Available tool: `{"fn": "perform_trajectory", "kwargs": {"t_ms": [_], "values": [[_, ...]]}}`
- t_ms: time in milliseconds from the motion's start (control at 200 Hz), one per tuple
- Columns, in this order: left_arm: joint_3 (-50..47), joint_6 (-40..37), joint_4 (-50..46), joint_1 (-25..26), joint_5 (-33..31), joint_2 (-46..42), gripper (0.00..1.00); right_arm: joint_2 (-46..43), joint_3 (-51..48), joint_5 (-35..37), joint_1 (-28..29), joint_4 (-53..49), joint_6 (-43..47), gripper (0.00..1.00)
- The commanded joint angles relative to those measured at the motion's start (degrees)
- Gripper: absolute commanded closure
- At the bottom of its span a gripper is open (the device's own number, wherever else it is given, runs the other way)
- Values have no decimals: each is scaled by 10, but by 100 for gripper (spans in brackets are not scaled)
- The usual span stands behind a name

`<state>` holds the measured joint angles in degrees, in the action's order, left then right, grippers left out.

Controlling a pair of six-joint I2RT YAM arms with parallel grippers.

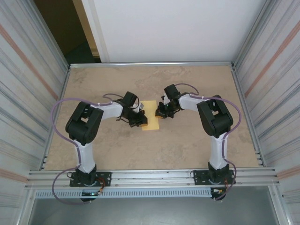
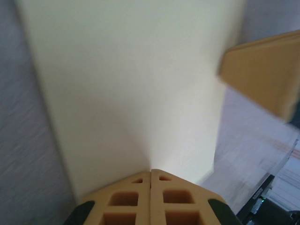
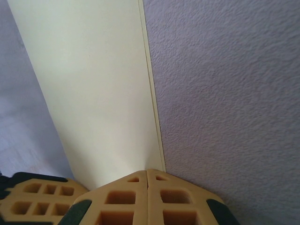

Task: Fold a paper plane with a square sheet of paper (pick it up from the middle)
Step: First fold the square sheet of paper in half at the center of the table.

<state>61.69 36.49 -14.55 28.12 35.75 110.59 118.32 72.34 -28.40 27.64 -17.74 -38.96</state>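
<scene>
Shut tight with nothing between them, both jaws rest their tips on the paper [image 1: 151, 123]. In the top view it is a narrow yellow strip mid-worktop [image 1: 197, 145]; the left jaws cover its left edge, the right jaws the middle of its right edge.

Left wrist view: the closed left fingers [image 2: 126, 201] touch the pale sheet, whose far end is cut off. The right fingers [image 2: 262, 70] intrude, blurred, at right.

Right wrist view: the closed right fingers sit at the paper's doubled right edge, with the left fingers at lower left.
</scene>
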Motion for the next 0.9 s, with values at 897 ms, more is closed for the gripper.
{"fn": "perform_trajectory", "kwargs": {"t_ms": [897], "values": [[-113, 77, 82, -4, -67, -177, 86, -81, -2, 93, 30, -41, -80, 87]]}}
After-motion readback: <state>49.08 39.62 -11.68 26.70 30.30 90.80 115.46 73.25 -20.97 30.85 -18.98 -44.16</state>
